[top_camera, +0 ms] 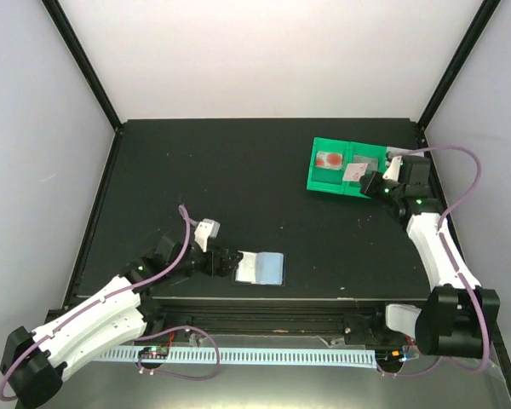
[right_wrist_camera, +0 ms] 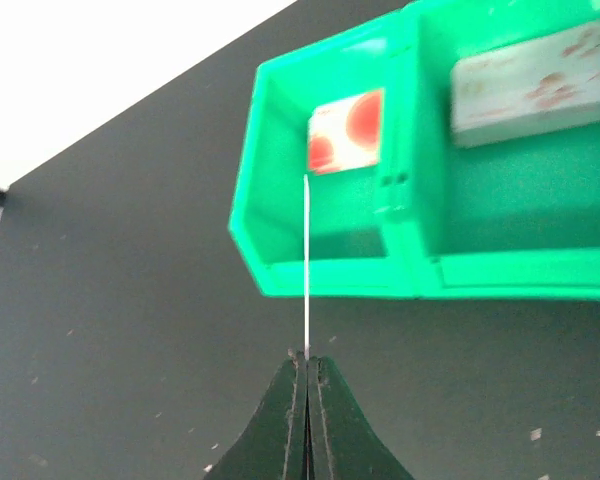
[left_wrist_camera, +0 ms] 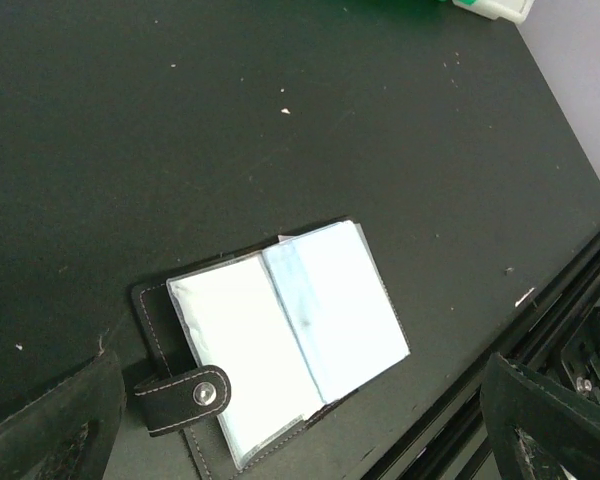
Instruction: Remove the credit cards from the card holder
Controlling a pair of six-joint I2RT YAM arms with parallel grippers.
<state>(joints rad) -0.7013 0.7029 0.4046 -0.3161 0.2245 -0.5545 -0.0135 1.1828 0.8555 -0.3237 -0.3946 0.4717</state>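
Observation:
The card holder (top_camera: 261,267) (left_wrist_camera: 280,340) lies open on the black table near the front edge. Its whitish and pale blue inner panels face up and its snap strap (left_wrist_camera: 180,398) is folded over the left panel. My left gripper (top_camera: 224,260) (left_wrist_camera: 300,360) hovers open just left of it, with one finger on each side in the wrist view and nothing held. My right gripper (top_camera: 373,183) (right_wrist_camera: 307,362) is shut on a thin whitish credit card (right_wrist_camera: 307,260), seen edge-on. It holds the card at the near rim of the green tray (right_wrist_camera: 330,275).
The green tray (top_camera: 324,183) stands at the back right. A red-circled card (right_wrist_camera: 346,132) (top_camera: 330,159) lies in one compartment and a whitish card (right_wrist_camera: 530,80) in the one beside it. Black frame rails (left_wrist_camera: 540,330) run along the table's front edge.

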